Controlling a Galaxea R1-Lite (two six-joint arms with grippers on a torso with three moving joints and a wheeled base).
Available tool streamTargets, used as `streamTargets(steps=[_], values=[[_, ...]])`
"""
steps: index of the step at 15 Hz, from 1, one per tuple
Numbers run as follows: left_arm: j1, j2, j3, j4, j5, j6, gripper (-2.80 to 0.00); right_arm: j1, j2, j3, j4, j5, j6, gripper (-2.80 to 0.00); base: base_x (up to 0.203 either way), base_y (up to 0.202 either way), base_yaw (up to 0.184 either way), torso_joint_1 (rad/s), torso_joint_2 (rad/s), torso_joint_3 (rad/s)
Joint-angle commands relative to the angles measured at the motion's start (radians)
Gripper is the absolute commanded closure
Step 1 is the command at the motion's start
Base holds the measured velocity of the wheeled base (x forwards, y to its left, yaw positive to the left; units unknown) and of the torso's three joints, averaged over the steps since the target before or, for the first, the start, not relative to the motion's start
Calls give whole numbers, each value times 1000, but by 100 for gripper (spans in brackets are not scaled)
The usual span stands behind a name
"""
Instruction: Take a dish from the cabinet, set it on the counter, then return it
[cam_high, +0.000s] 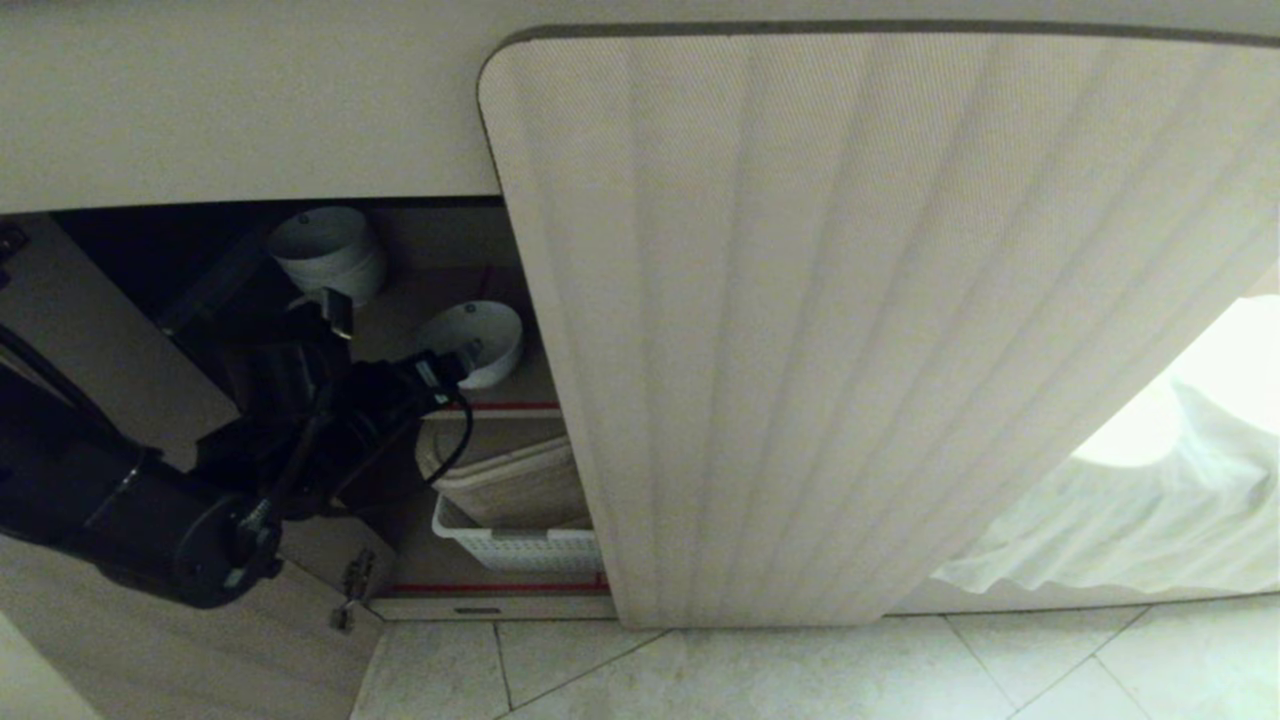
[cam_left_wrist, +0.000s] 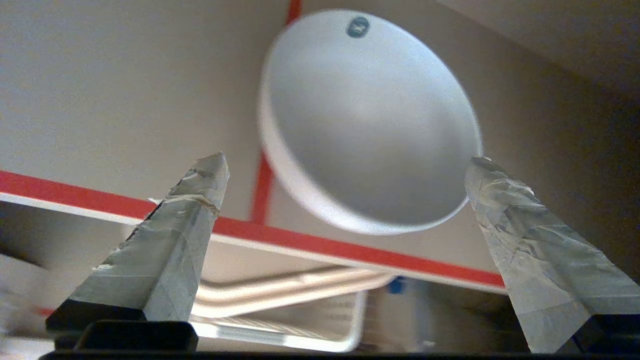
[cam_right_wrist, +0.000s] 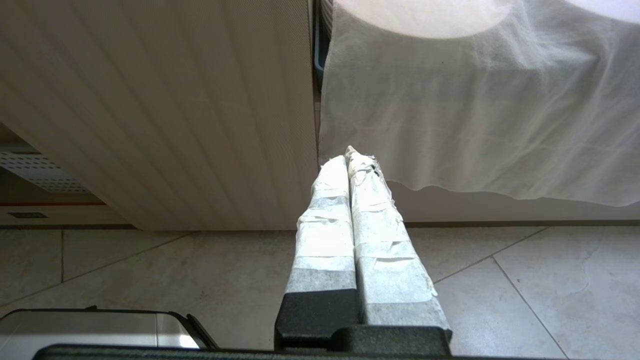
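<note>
The dish (cam_high: 482, 335) is a small white bowl on the upper shelf (cam_high: 500, 408) of the open cabinet, just behind the shelf's red-taped edge. In the left wrist view the dish (cam_left_wrist: 370, 125) fills the space ahead, with a dark oval logo near its far rim. My left gripper (cam_high: 440, 378) reaches into the cabinet in front of the dish. It (cam_left_wrist: 347, 159) is open wide and holds nothing, and one taped fingertip (cam_left_wrist: 482, 170) is close beside the rim. My right gripper (cam_right_wrist: 348, 156) is shut and empty, low over the floor. The counter's top is out of view.
A stack of white bowls (cam_high: 325, 250) stands deeper on the same shelf. A white basket (cam_high: 520, 548) with a beige tray sits on the lower shelf. The fluted cabinet door (cam_high: 850, 330) stands right of the opening, with a white cloth (cam_high: 1150, 500) beyond it. The floor (cam_high: 800, 670) is tiled.
</note>
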Motion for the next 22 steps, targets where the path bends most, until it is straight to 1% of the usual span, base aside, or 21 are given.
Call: streamTargets(steps=[1, 2, 7, 8, 11, 14, 16, 17, 22], values=[[-2, 4, 62, -100, 33, 66, -280, 0, 0, 0, -1, 0, 0, 0, 0, 0, 0, 0, 0, 0], [-5, 6, 84, -152, 41, 83, -280, 1, 0, 0, -1, 0, 0, 0, 0, 0, 0, 0, 0, 0], [-8, 6, 195, -321, 48, 144, -280, 1, 0, 0, 0, 0, 0, 0, 0, 0, 0, 0, 0, 0], [-6, 5, 210, -338, 51, 154, 0, 1, 0, 0, -1, 0, 0, 0, 0, 0, 0, 0, 0, 0], [-7, 3, 259, -391, 64, 191, 0, 0, 0, 0, -1, 0, 0, 0, 0, 0, 0, 0, 0, 0], [-9, 2, 320, -454, 66, 202, 0, 0, 0, 0, -1, 0, 0, 0, 0, 0, 0, 0, 0, 0], [-6, -2, 362, -488, 66, 236, 0, 1, 0, 0, 1, 0, 0, 0, 0, 0, 0, 0, 0, 0], [-6, -4, 374, -493, 66, 251, 0, 1, 0, 0, -1, 0, 0, 0, 0, 0, 0, 0, 0, 0], [-4, -59, 404, -493, 67, 255, 0, 1, 0, 0, -1, 0, 0, 0, 0, 0, 0, 0, 0, 0]])
